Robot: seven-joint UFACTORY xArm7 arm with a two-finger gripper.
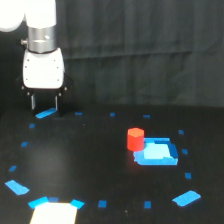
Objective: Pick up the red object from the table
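Note:
The red object point(135, 138) is a small red-orange cylinder standing upright on the black table point(90, 160), right of centre. It touches the left edge of a flat blue square piece point(157, 152). My gripper point(45, 103) hangs from a white body at the exterior view's upper left, far from the red object. Its two dark fingers point down with a gap between them and nothing held. The fingertips hover just above a blue tape mark point(46, 114).
Small blue tape marks ring the table. Larger blue tape pieces lie at the front left point(17, 187) and front right point(186, 198). A bright white patch point(55, 213) sits at the front edge. A dark curtain closes the back.

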